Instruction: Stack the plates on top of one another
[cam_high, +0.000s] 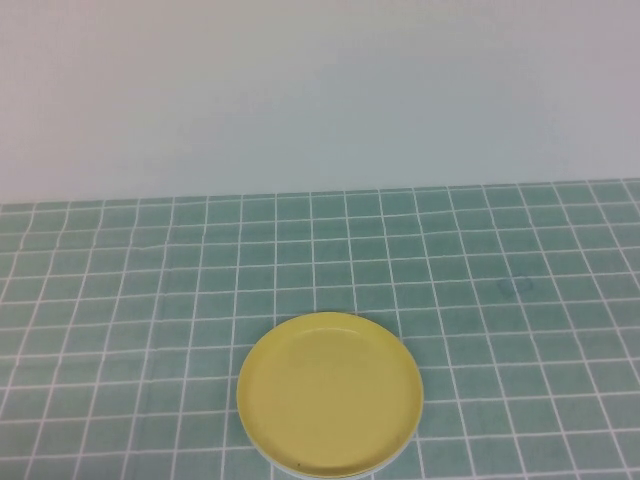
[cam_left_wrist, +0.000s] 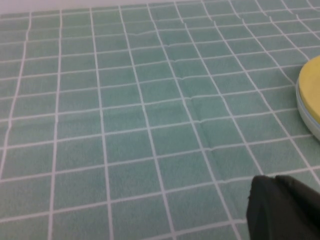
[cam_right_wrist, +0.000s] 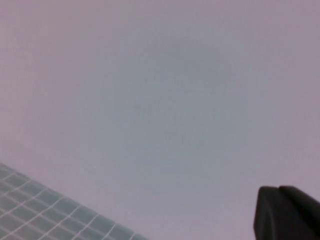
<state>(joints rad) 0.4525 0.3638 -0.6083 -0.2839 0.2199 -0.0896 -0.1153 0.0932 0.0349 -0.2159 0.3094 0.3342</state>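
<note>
A yellow plate lies near the front edge of the tiled table, on top of a pale plate of which only a thin rim shows. In the left wrist view the yellow plate shows at the side, with the pale rim under it. My left gripper is shut and empty, low over the tiles and well apart from the stack. My right gripper is shut and empty too, raised and facing the plain wall. Neither gripper shows in the high view.
A green cloth with a white grid covers the table. A plain pale wall rises behind it. A strip of the tiled cloth shows in a corner of the right wrist view.
</note>
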